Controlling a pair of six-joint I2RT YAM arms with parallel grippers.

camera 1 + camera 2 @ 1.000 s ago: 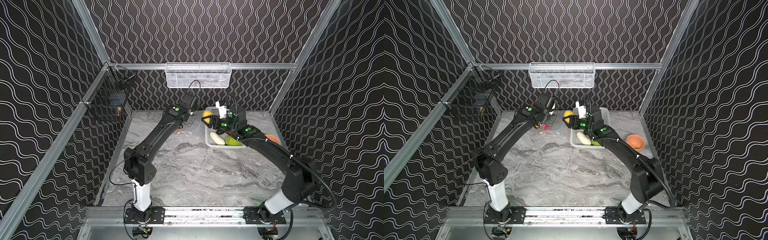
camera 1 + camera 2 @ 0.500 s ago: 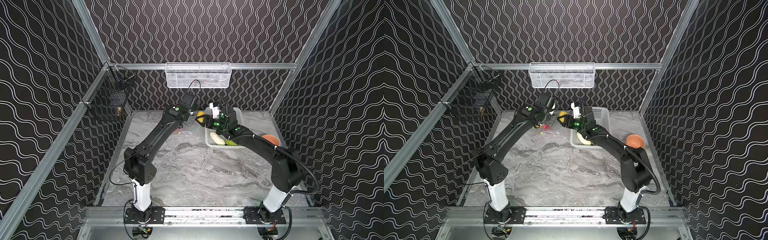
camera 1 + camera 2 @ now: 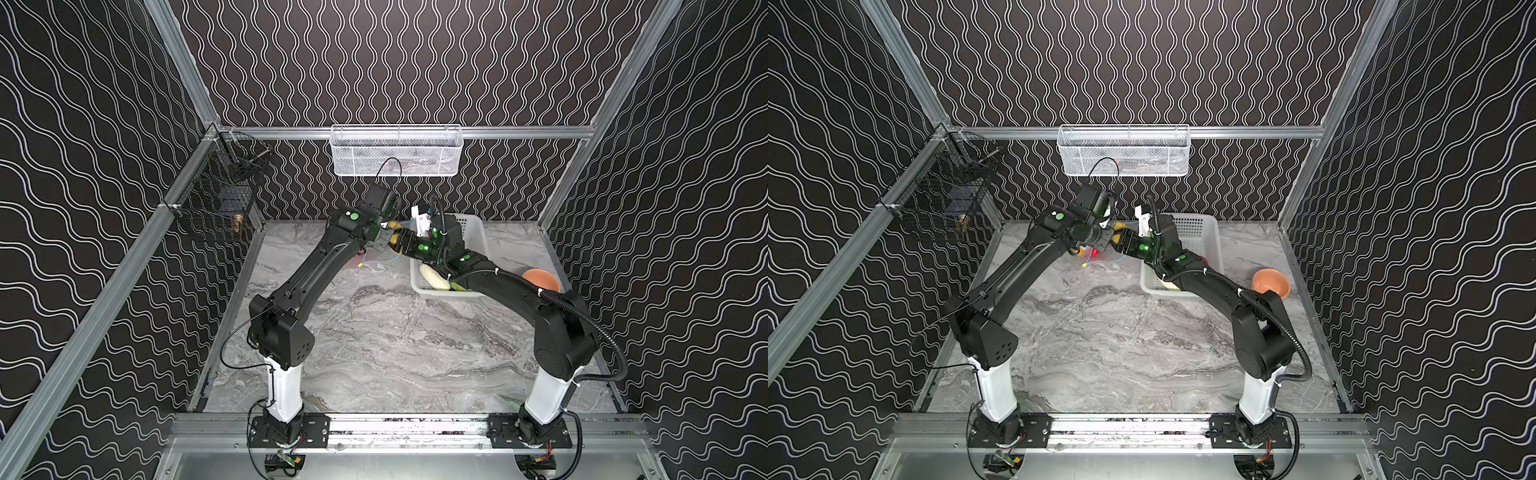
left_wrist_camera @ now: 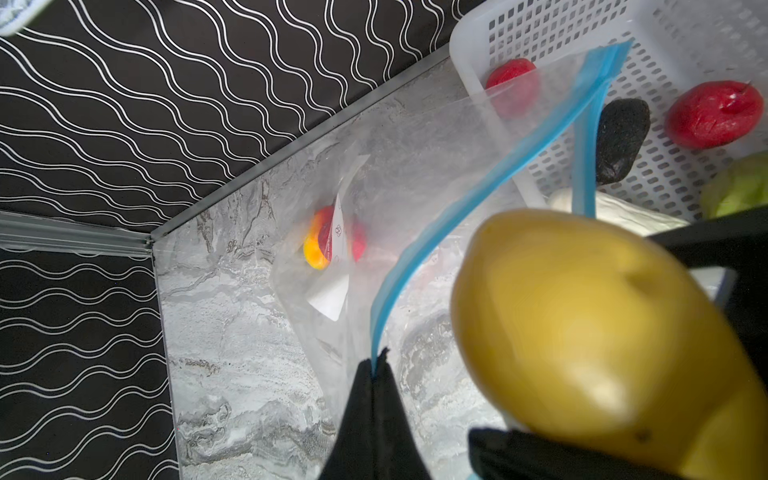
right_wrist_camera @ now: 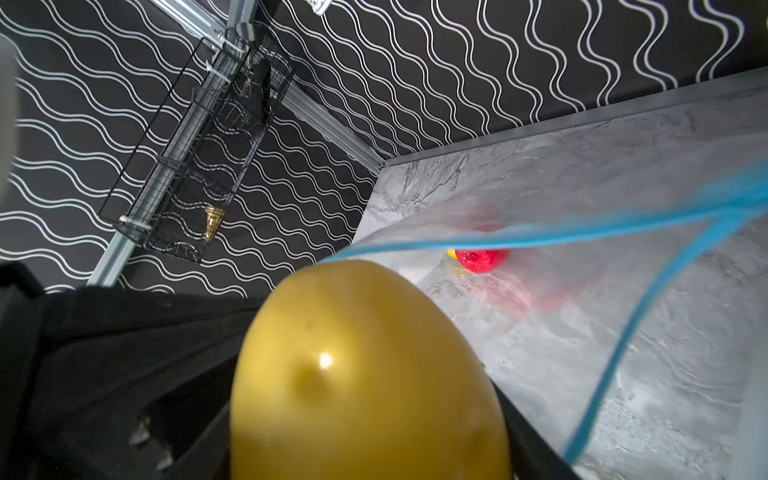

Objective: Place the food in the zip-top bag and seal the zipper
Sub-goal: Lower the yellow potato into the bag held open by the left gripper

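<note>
A grey marbled worktop (image 3: pixel 374 332) is seen in both top views, and both arms are stretched toward its far edge. The zip-top bag (image 4: pixel 399 174) is found near that far edge, just left of a white perforated basket (image 3: pixel 469 232). One side of the bag's mouth is lifted off the worktop, and the rest of the bag is spread toward the far-left corner. The basket is set toward the far-right corner. An orange bowl (image 3: pixel 540 280) is placed beside it, close to the right edge.

The jaws of the left gripper (image 4: pixel 375 361) are pressed together on the zipper (image 4: pixel 478 199), whose blue strip is held up from that pinch toward the basket. The jaws of the right gripper (image 3: pixel 400 242) are spread around the yellow potato (image 5: pixel 365 374), which is clamped between them. The potato is held at the open mouth of the bag, just beside the left gripper.

Inside the basket a green cabbage (image 4: pixel 737 189), a white long vegetable (image 4: pixel 615 212), a dark oval (image 4: pixel 621 139) and two red pieces (image 4: pixel 712 114) are seen. Inside the bag a yellow-orange fruit (image 4: pixel 316 245) and a third red piece (image 5: pixel 482 259) are lying on the worktop side, partly covered by the white label (image 4: pixel 332 291). A small yellow slider tab (image 3: pixel 1085 264) is made out in a top view at the end of the blue strip, low by the worktop.
</note>
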